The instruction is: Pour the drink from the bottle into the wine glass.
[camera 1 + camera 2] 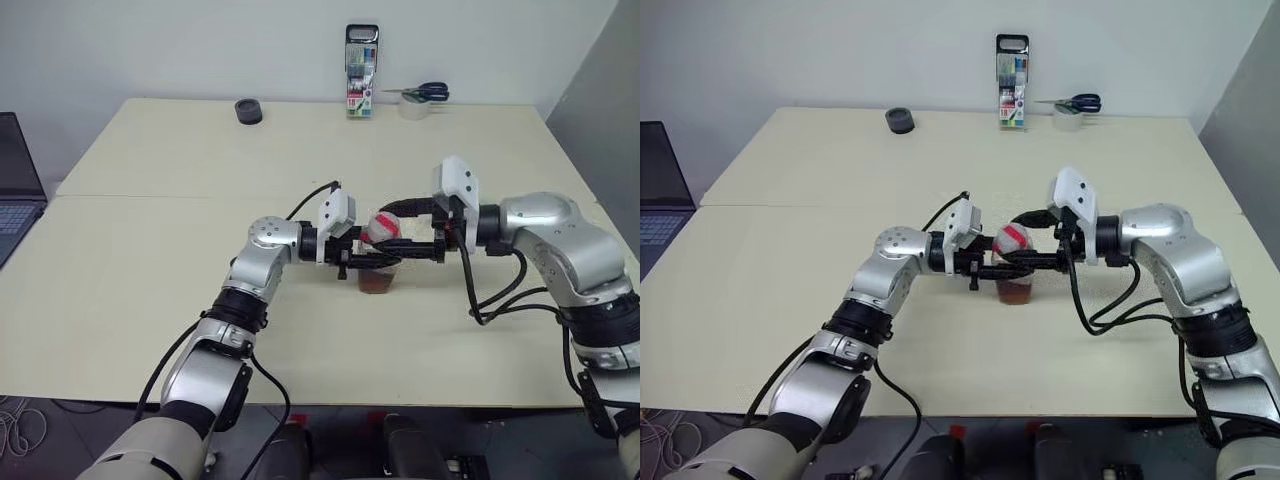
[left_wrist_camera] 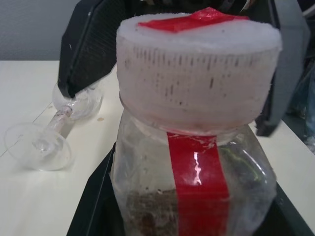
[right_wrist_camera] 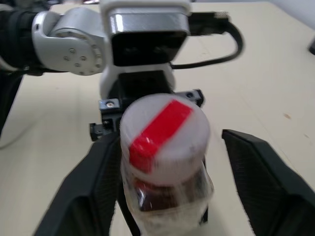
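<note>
Plastic bottle (image 3: 165,162) stands upright, clamped in my left jaws (image 1: 352,258); right jaws (image 3: 167,172) straddle its white cap (image 3: 165,130), wide.

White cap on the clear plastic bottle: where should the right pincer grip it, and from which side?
Grip the white cap's ribbed round side wall, fingers on opposite sides, coming from the robot's right. The left pincer is shut on the clear plastic bottle's body lower down, and the open right pincer flanks the cap.

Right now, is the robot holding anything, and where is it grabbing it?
Yes. The left pincer holds the bottle by its body, below the white cap. The right pincer is open around the cap.
</note>
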You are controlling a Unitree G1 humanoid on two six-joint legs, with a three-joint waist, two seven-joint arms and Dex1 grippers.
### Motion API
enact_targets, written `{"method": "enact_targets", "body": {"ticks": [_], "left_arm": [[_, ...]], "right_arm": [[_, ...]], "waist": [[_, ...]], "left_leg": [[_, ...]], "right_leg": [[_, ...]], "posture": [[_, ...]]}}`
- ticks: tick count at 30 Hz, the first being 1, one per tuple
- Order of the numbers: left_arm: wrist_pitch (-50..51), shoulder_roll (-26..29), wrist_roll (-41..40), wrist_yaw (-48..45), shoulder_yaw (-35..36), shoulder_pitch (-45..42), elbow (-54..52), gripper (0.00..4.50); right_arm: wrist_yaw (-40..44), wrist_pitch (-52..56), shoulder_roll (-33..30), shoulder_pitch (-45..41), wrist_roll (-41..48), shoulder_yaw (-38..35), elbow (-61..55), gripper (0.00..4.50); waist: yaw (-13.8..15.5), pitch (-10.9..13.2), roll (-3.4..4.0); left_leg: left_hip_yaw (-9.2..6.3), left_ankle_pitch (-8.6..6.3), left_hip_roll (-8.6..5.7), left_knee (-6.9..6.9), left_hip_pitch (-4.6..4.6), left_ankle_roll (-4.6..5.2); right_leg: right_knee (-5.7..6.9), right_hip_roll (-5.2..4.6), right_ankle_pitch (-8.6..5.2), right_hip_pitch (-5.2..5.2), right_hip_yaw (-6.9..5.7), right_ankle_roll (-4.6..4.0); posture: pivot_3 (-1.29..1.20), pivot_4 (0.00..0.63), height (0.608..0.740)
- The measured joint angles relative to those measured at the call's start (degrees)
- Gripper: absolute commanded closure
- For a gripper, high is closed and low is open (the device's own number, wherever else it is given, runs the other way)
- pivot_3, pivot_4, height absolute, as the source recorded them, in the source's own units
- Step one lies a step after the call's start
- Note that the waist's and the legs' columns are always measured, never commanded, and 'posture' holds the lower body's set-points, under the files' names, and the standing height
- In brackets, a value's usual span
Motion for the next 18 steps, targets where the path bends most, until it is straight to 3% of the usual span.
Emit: {"method": "enact_targets", "body": {"ticks": [4, 8, 13, 18], "left_arm": [[0.7, -0.1, -0.4, 1.4, 1.3, -0.4, 0.4, 2.74], [0.6, -0.4, -0.3, 1.6, 1.5, -1.5, 1.9, 2.74], [-0.4, -0.8, -0.1, 1.2, 1.5, -2.5, 3.6, 2.74], [-0.7, -1.0, 0.1, 1.0, 1.5, -3.4, 4.3, 2.74]], "right_arm": [[-10.4, 6.9, 2.4, 9.3, 4.6, -8.0, -16.3, 0.26], [-26.1, 9.6, 10.2, 17.5, 0.8, -6.2, -28.7, 0.26], [-40.0, 8.8, 17.6, 18.9, -9.9, 1.2, -31.1, 0.26], [-46.2, 8.4, 23.5, 18.8, -13.4, 1.5, -30.1, 0.26]], "waist": [[0.5, 0.0, 0.0], [0.4, 0.0, 0.0], [0.3, 0.0, 0.01], [0.3, 0.0, 0.01]], "left_leg": [[0.0, 0.0, 0.0, -0.02, 0.0, -0.01], [0.06, -0.07, 0.0, 0.02, 0.08, 0.13], [0.06, -0.05, 0.03, 0.06, 0.16, 0.11], [0.05, 0.04, 0.02, 0.01, 0.15, -0.07]], "right_leg": [[-0.02, 0.02, 0.0, 0.0, -0.02, 0.0], [0.15, 0.07, 0.0, 0.0, 0.04, 0.01], [0.33, 0.17, -0.01, -0.02, 0.08, 0.01], [0.29, 0.16, -0.01, -0.02, 0.09, 0.01]], "posture": [[0.0, 0.15, 0.74], [0.0, 0.15, 0.74], [0.0, 0.15, 0.74], [0.0, 0.15, 0.74]]}}
